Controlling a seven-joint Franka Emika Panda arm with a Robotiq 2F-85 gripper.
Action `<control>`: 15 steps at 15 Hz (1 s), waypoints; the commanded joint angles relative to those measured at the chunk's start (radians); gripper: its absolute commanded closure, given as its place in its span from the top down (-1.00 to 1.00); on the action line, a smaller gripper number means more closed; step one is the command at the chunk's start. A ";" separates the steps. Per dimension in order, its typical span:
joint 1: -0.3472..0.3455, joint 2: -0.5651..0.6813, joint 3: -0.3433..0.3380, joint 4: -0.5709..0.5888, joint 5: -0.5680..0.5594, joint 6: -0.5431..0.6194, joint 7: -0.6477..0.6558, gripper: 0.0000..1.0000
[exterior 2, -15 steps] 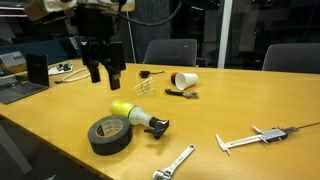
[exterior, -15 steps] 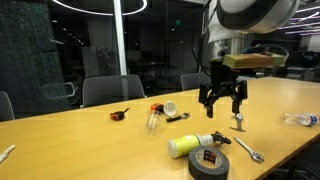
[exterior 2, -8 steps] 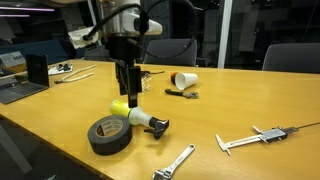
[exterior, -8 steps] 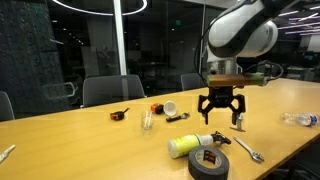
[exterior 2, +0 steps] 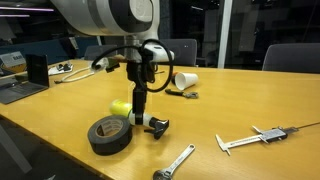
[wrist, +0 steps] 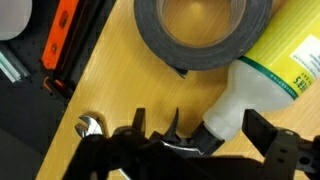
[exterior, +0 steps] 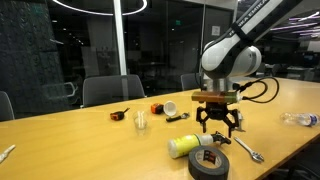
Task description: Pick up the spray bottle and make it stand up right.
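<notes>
The spray bottle (exterior: pixel 188 146) lies on its side on the wooden table. It has a yellow-green body, a white neck and a dark spray head. It also shows in an exterior view (exterior 2: pixel 122 107) and in the wrist view (wrist: pixel 285 55). My gripper (exterior: pixel 217 124) is open and hangs low over the bottle's head end, as the exterior view (exterior 2: pixel 141 117) also shows. In the wrist view my fingers (wrist: pixel 200 135) straddle the white neck and dark head without closing on them.
A black tape roll (exterior 2: pixel 108 135) lies right beside the bottle, and shows in the wrist view (wrist: pixel 200 35) too. A wrench (exterior 2: pixel 178 160) and a caliper (exterior 2: pixel 255 138) lie nearby. A white cup (exterior 2: pixel 184 80), an orange-black tool (wrist: pixel 60 40) and a clear bottle (exterior: pixel 300 119) also lie on the table.
My gripper has come down from well above the table to just over the bottle's neck, and has turned about its axis. The bottle and tape roll have not moved.
</notes>
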 commanded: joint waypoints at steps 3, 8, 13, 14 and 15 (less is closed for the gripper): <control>0.011 0.067 -0.037 0.080 -0.020 -0.018 0.307 1.00; 0.031 0.114 -0.042 0.108 -0.013 -0.008 0.600 1.00; 0.064 0.152 -0.046 0.094 0.005 0.002 0.888 1.00; 0.069 0.162 -0.048 0.096 0.007 -0.002 0.943 1.00; 0.073 0.173 -0.052 0.099 0.008 -0.004 0.988 1.00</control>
